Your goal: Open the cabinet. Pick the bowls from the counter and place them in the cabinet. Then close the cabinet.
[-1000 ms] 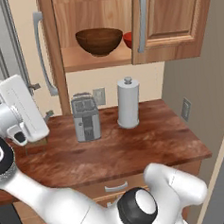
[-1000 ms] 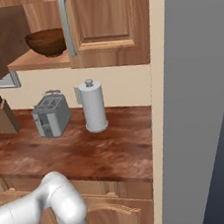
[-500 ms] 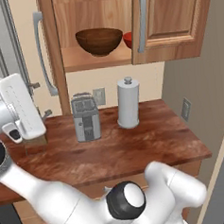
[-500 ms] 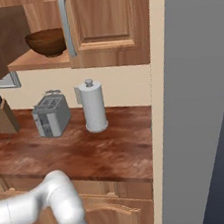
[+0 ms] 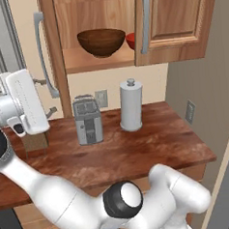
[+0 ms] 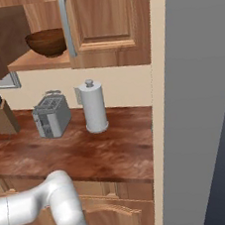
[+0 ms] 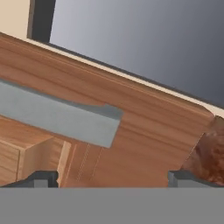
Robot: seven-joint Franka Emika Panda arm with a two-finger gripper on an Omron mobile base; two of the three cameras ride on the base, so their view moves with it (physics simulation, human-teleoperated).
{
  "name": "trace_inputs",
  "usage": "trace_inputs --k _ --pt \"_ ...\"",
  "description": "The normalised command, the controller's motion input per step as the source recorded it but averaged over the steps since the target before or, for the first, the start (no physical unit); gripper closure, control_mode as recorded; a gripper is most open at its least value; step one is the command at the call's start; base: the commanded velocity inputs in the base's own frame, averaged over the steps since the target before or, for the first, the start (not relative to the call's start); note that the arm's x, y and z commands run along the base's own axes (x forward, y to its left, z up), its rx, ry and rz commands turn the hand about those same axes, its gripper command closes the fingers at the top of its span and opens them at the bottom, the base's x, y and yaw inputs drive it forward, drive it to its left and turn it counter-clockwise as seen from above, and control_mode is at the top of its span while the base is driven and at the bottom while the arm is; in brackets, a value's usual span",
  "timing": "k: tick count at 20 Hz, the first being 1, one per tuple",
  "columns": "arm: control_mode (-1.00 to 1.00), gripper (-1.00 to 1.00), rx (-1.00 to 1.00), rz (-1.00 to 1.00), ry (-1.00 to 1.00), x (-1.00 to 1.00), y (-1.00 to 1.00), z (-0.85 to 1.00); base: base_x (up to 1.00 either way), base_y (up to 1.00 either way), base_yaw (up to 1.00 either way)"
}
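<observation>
The cabinet [image 5: 178, 25] hangs over the counter [image 5: 138, 151] with its left door [image 5: 55, 48] swung open and its right door shut. On its shelf sit the bowls: the dark brown one [image 5: 101, 42] [image 6: 47, 42] in the open half, the red one [image 5: 130, 38] half hidden behind the shut door. My gripper [image 5: 46, 97] is open at the far left, by the lower end of the open door's grey handle [image 5: 43, 53]. In the hand view the gripper [image 7: 113, 178] faces that handle [image 7: 57, 116] and the door's wood [image 7: 144, 127], nothing between its fingers.
A grey toaster [image 5: 88, 120] [image 6: 50, 117] and a paper-towel roll [image 5: 131, 104] [image 6: 94, 107] stand at the back of the counter. A knife block [image 6: 0, 117] is at the left. A grey wall [image 6: 198, 99] closes the right side.
My hand has crept a little up and right toward the open door's handle while the elbow swung left. Bowls and doors have not moved.
</observation>
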Motion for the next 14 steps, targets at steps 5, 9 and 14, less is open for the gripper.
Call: trace_inputs --k 5,9,14 --pt "-1.00 -1.00 0.00 0.00 -0.08 0.00 -0.39 0.00 0.00 0.00 0.00" --pt "-1.00 -1.00 0.02 0.00 -0.01 0.00 -0.49 0.00 0.00 0.00 0.00" --pt "-1.00 -1.00 0.03 0.00 0.00 0.00 -0.63 0.00 0.00 0.00 0.00"
